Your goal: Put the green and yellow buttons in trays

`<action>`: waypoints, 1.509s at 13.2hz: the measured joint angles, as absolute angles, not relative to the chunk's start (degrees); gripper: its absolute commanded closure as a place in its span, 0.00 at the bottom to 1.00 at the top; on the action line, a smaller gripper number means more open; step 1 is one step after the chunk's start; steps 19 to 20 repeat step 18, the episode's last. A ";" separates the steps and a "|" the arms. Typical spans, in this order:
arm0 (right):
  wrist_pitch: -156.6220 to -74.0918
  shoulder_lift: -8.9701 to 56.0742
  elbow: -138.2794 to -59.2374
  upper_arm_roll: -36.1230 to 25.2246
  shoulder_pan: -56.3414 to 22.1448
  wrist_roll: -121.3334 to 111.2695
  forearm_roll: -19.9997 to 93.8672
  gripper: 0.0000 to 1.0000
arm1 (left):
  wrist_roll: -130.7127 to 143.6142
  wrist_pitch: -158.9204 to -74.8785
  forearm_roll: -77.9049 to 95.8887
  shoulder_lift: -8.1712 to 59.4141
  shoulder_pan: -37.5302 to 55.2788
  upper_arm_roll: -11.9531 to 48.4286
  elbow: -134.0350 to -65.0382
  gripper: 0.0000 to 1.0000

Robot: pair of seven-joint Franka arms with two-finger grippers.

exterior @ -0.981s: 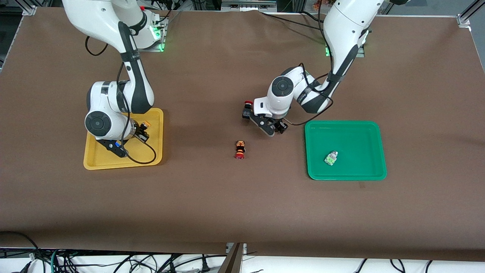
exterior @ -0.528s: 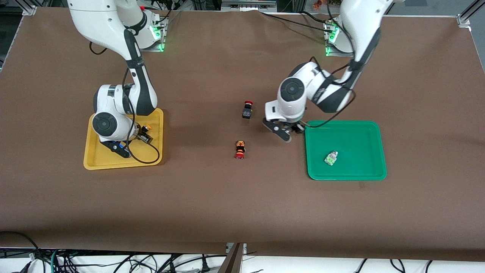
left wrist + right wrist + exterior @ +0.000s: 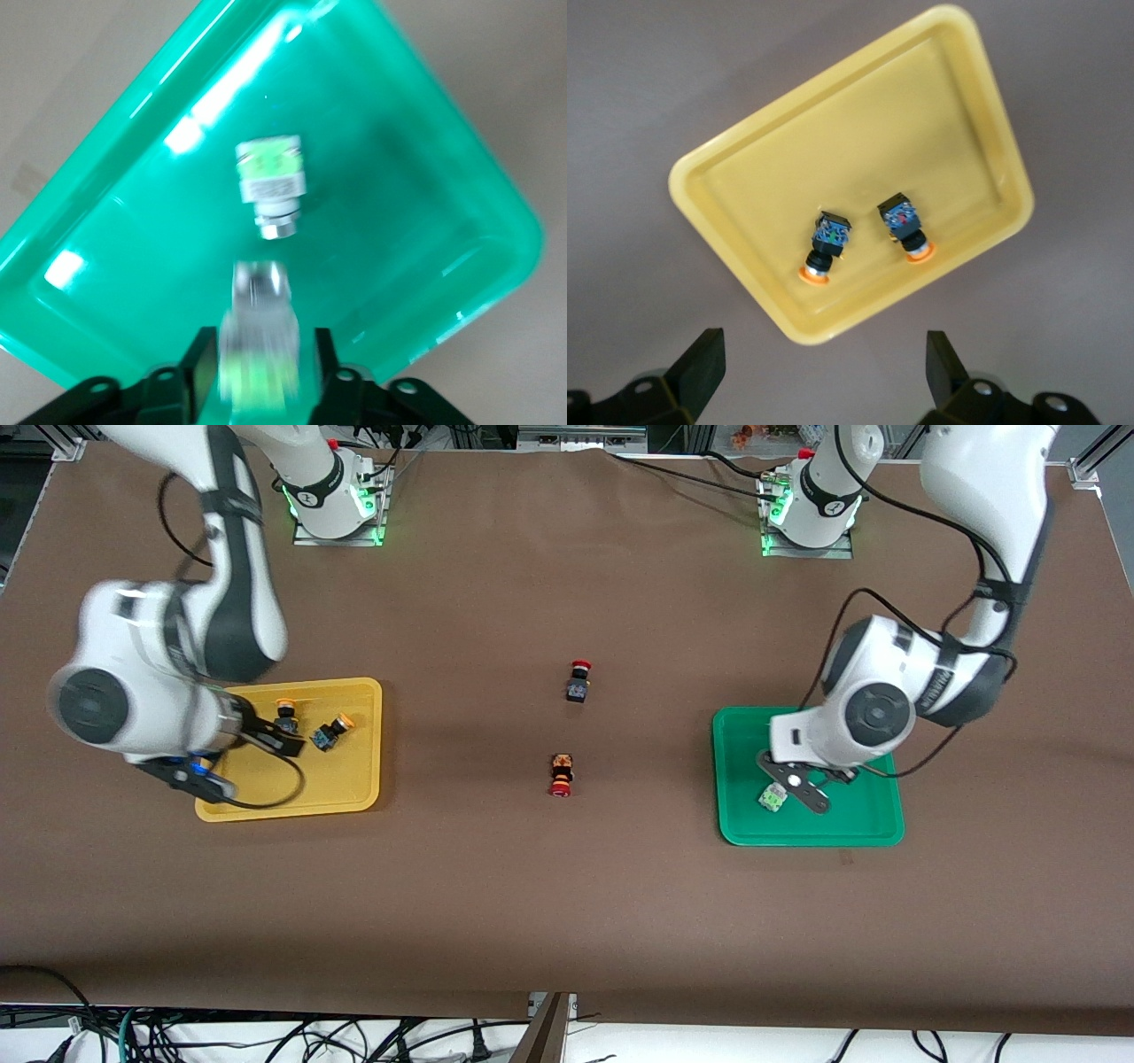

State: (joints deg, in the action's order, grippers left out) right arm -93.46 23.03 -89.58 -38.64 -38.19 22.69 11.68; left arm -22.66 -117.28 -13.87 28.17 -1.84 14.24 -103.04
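My left gripper [image 3: 802, 786] hangs over the green tray [image 3: 850, 824]. Its fingers stand a little apart around a grey-bodied green button [image 3: 259, 328], which is smeared by motion with a gap beside it. In the left wrist view the gripper [image 3: 263, 354] is over the tray [image 3: 399, 177] near another green button [image 3: 270, 181], which also shows in the front view [image 3: 773, 799]. My right gripper [image 3: 270, 741] is open and empty, raised beside the yellow tray [image 3: 354, 779]. Two yellow buttons [image 3: 285, 717] [image 3: 330, 733] lie in that tray. The right wrist view shows the open gripper [image 3: 824, 354], the tray [image 3: 939, 115] and both buttons [image 3: 824, 248] [image 3: 905, 227].
Two red-capped switches lie on the brown table between the trays, one [image 3: 578, 682] nearer the arm bases, one [image 3: 561, 773] nearer the front camera. A black cable loops from the right wrist over the yellow tray's front rim [image 3: 283, 802].
My left arm swung from the table's middle to over the green tray with a green button. My right gripper left a yellow button in the yellow tray and rose up and away.
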 measured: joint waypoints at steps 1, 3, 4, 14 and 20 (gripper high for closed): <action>-91.87 20.37 -89.11 -39.54 -38.12 21.06 11.16 0.00 | -22.84 -117.38 -13.87 28.43 -2.58 14.32 -103.06 0.00; -89.11 14.86 -89.01 -40.15 -38.00 18.30 8.07 0.00 | -22.66 -115.90 -13.87 27.03 -2.63 14.90 -102.16 0.00; -87.73 12.50 -89.04 -40.16 -37.98 16.83 6.34 0.00 | -22.42 -114.25 -13.82 25.51 -2.51 15.27 -101.14 0.00; -84.93 6.38 -91.52 -8.62 -4.80 2.05 -0.56 0.00 | -0.01 -88.59 -3.90 1.86 3.63 5.56 -88.62 0.00; -87.66 -0.46 -98.85 -3.93 -0.24 -2.05 -0.84 0.00 | 0.73 -89.90 -2.58 -1.59 3.10 3.65 -93.69 0.00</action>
